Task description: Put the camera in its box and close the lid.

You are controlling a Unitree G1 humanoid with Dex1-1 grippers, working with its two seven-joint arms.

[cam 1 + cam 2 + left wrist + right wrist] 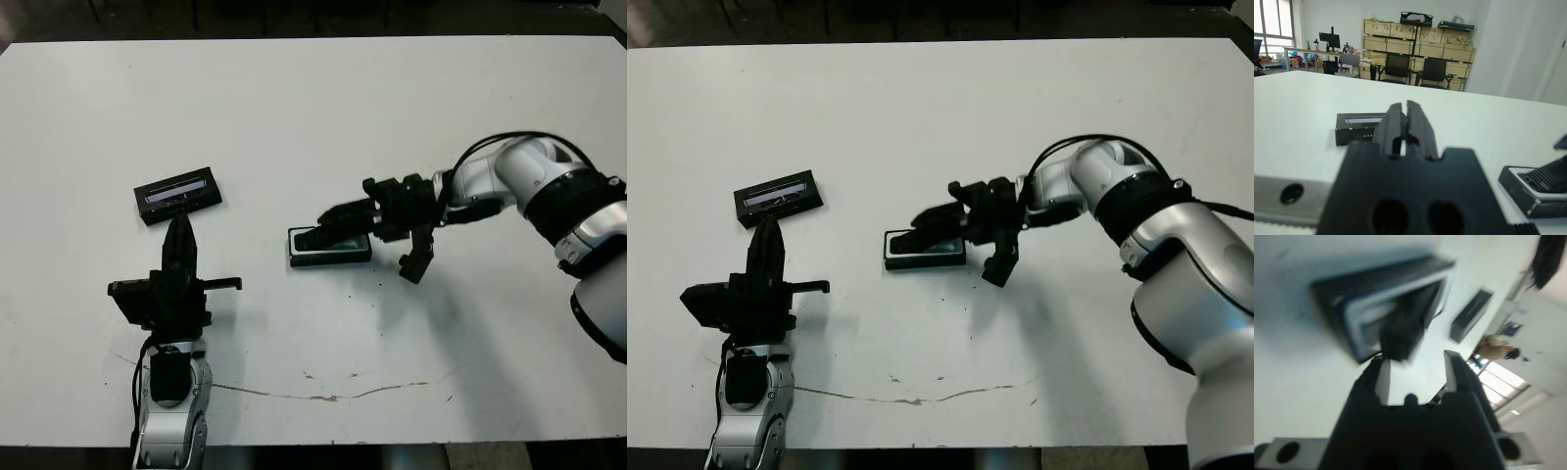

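Note:
The box (330, 257), a small black tray with a white lining, lies mid-table. The camera (1404, 330) shows as a dark blurred bar lying slantwise in the box. My right gripper (333, 223) reaches in from the right and hovers low over the box, open, with the camera just beyond its fingertips (1378, 369). Left of the box lies the lid (177, 194), a flat black panel with a pale strip. My left gripper (179, 230) is shut and empty, pointing at the lid from just in front of it; the lid (1359, 128) sits right behind its fingers (1393, 122).
A thin brown crack (323, 395) runs along the table (313, 117) near the front edge. Beyond the table the left wrist view shows chairs (1435, 72) and stacked wooden crates (1415, 46). A person (1498, 348) shows far off in the right wrist view.

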